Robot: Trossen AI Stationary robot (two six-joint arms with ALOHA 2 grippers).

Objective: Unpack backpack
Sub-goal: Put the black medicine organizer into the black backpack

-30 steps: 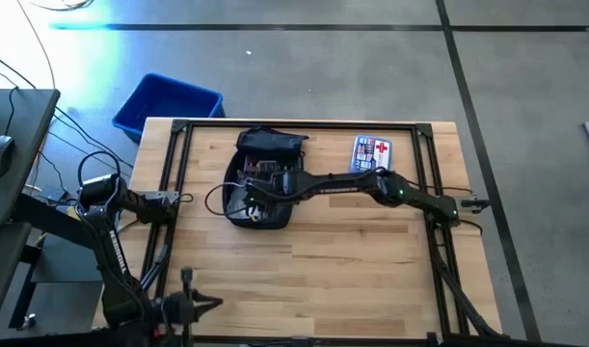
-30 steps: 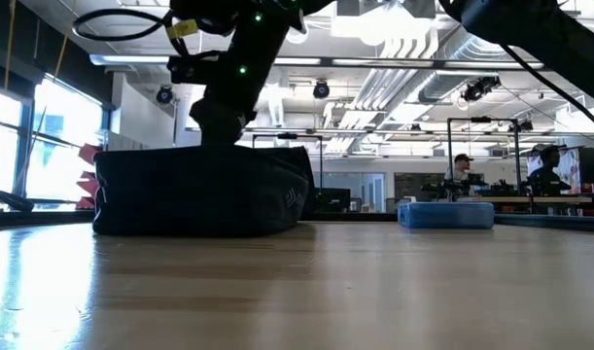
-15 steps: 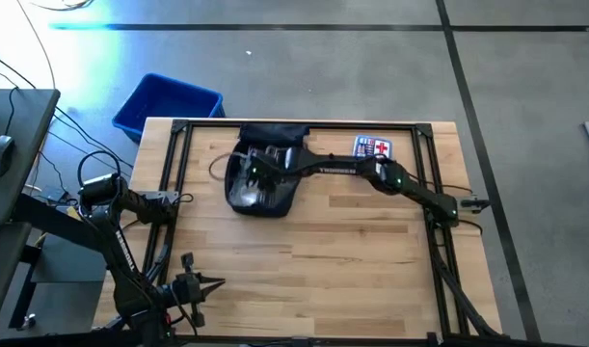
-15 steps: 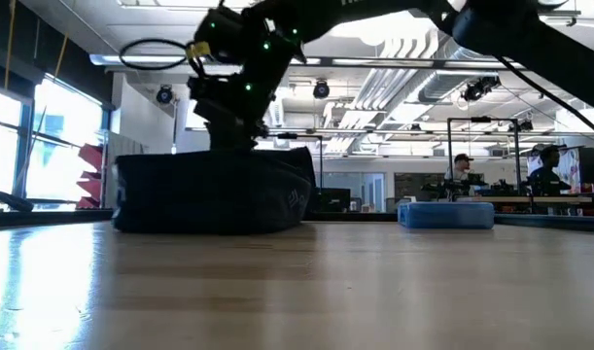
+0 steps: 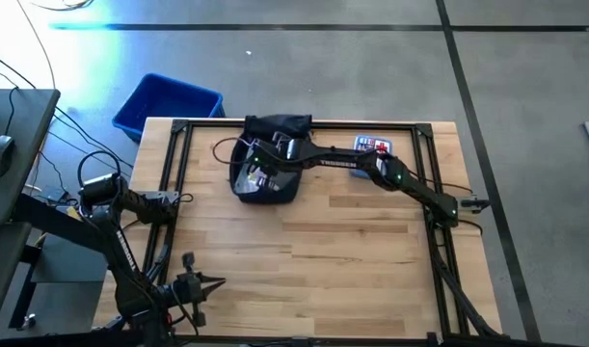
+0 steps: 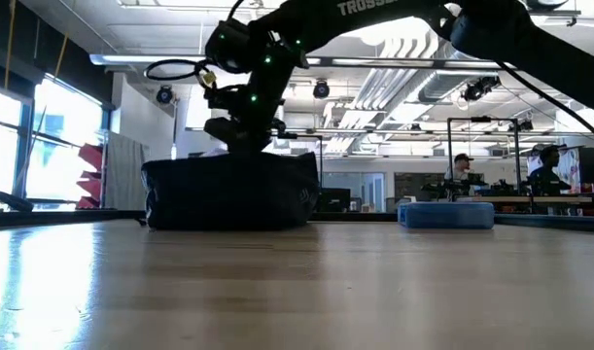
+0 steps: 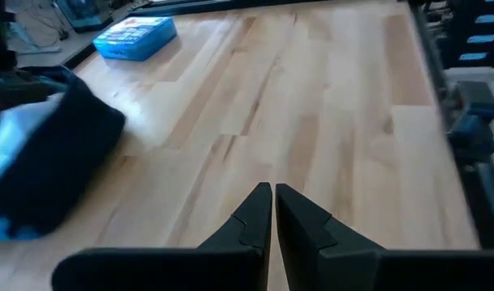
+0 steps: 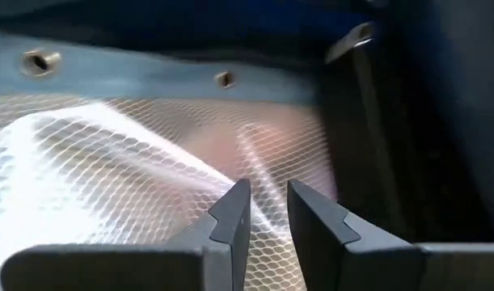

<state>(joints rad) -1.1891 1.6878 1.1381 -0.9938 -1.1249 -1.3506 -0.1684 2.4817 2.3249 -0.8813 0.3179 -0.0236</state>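
While the backpack [image 5: 271,154] sits at the table's far edge, left of centre, the high view has the right arm stretched across from the right w/ its right gripper [image 5: 258,170] down in the bag's open top; a pale mesh pouch [image 5: 248,173] shows inside. A first-aid box [image 5: 372,146] lies on the table [image 5: 304,251] to the right of the bag, apart from it, and a blue bin [image 5: 167,104] stands on the floor off the far left corner. Left arm is parked at the near left edge, off the work. Low view: bag [image 6: 233,192] slumped on the wood, right wrist dipping in from above, blue box [image 6: 445,214] well apart to the right; people far off in the room behind. Left wrist view: left gripper [image 7: 273,212] has its fingers pressed together over bare wood, bag [image 7: 44,162] off to one side. Right wrist view: the fingers of that gripper [image 8: 268,212] are narrowed to a thin gap over the mesh [image 8: 109,170]; can't tell if they've pinched it yet. Progress, as a guess: box possibly already out, pouch not out yet, so roughly mid-task, w/ whatever's hidden underneath to go.
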